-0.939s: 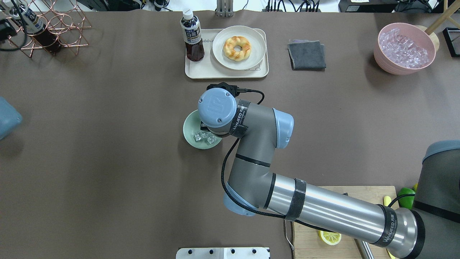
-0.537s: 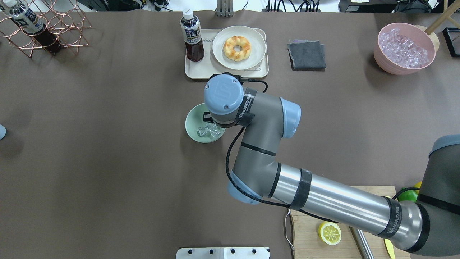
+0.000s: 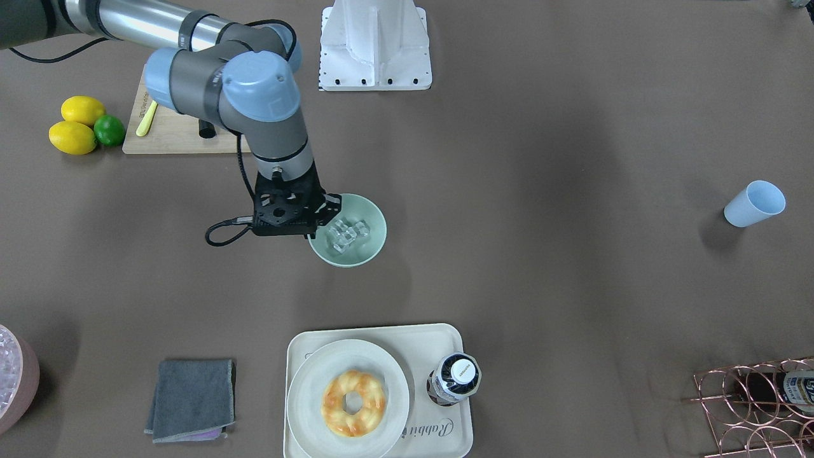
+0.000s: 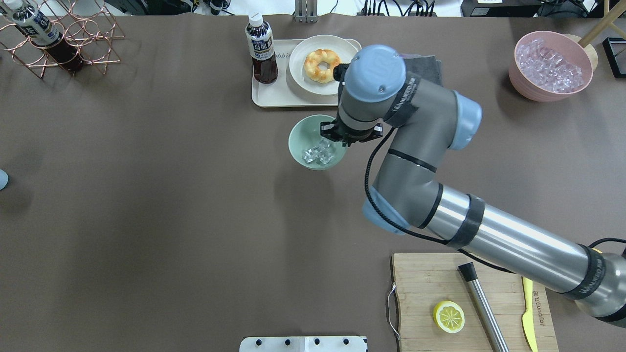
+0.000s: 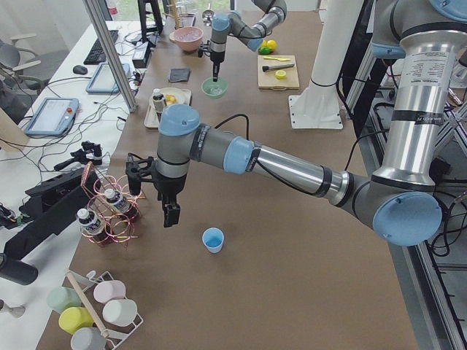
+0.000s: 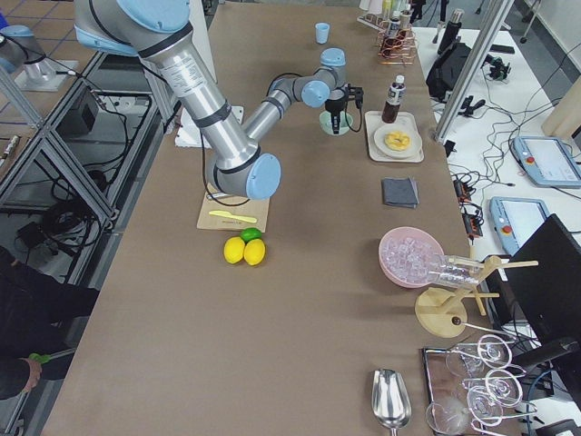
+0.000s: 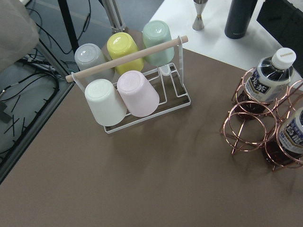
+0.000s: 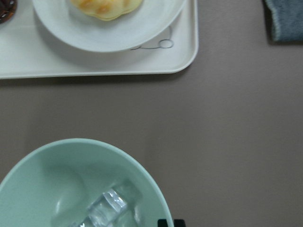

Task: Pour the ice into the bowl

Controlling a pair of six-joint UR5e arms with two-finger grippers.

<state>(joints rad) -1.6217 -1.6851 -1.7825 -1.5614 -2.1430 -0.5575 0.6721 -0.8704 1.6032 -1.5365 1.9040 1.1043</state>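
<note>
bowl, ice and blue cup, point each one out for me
bowl (image 4: 298,139): overhead view, bare inner wall on its left side.
ice (image 4: 318,154): overhead view, middle of the cluster of cubes.
blue cup (image 3: 750,207): front-facing view, its outer side wall.

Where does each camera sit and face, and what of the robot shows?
Front-facing: across the table, steeply down; right arm at the bowl.
Overhead: opposite side, looking forward and down; right arm.
Exterior left: table's left end; left arm near.
Exterior right: opposite end; right arm near.
Left wrist: above a cup rack; no gripper.
Right wrist: above the bowl; barely any gripper.
Front-facing and overhead share bowl, ice, tray.
</note>
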